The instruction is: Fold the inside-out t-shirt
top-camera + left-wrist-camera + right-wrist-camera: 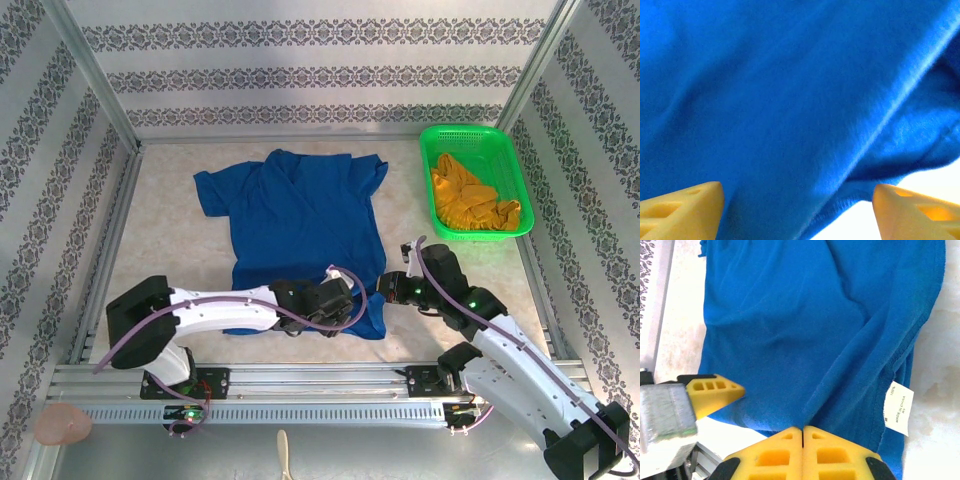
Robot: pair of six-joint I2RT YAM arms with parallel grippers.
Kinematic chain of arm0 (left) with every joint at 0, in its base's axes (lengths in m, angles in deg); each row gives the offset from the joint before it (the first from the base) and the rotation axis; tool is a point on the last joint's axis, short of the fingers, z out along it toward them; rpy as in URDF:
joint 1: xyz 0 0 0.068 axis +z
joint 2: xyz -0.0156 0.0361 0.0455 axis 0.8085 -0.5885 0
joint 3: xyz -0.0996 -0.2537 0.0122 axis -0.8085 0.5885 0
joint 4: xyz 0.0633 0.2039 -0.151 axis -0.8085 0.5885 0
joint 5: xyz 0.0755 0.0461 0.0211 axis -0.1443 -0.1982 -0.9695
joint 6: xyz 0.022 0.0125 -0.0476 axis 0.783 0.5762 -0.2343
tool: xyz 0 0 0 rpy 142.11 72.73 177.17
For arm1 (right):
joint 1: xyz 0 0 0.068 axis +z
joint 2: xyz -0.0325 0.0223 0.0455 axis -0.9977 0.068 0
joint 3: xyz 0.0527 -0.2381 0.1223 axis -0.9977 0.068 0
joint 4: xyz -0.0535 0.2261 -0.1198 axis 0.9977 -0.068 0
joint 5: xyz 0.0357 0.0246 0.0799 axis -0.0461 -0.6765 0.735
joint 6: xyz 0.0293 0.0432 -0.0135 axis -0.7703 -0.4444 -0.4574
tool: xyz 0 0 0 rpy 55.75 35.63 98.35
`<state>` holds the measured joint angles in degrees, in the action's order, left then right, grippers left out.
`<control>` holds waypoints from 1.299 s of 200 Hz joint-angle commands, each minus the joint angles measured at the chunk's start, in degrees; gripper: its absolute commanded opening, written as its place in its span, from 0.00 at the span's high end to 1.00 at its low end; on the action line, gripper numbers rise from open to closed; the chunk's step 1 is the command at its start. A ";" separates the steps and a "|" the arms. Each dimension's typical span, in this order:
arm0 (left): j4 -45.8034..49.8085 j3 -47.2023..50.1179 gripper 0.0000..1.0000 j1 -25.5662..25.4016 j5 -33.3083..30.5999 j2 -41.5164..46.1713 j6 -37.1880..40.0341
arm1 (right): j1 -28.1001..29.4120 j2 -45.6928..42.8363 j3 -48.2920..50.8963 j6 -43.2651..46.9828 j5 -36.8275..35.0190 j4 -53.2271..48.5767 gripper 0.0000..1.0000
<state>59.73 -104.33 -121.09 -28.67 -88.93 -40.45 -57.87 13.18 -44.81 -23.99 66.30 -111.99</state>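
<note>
Shirt: I see the inside-out t-shirt [300,220] spread flat in the middle of the table [170,230], collar toward the far wall, both short sleeves out to the sides, hem toward the arm bases.
Shirt surface: mostly smooth from above, with soft wrinkles; my right wrist camera shows a long ridge running down the cloth to the near hem.
Care tag: a white label [898,408] sticks out from the side seam near the hem, lying on the bare tabletop.
Left gripper [797,189]: reaching in from the left, low over the near hem; its yellow fingers [685,205] stand wide apart with the blue cloth between them and nothing clamped.
Right gripper [802,430]: at the near right corner of the shirt; its pads are pressed tight together on the hem, right where that ridge ends.
Spacing: the two grippers sit just beside each other along the hem; the left one's finger shows in my right wrist camera.
Basket: the green basket [472,131] is at the far right, well apart from the shirt.
Basket contents: a crumpled mustard garment [468,200].
</note>
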 commanded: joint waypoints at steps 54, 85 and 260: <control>-0.09 5.91 0.31 1.18 -13.76 2.02 -0.38 | -0.50 -1.26 -1.36 -0.70 -0.99 -1.08 1.00; -2.35 8.94 0.74 2.85 -12.17 5.67 1.97 | -0.70 -1.33 -0.92 -0.81 -1.02 -0.96 1.00; 19.76 -16.05 1.00 7.90 4.61 12.43 5.24 | 50.48 6.54 14.35 -23.82 -47.55 38.50 0.86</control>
<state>73.90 -117.02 -113.83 -24.95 -78.30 -36.40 -10.75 7.30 -27.48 -47.27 33.96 -90.75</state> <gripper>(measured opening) 0.047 0.180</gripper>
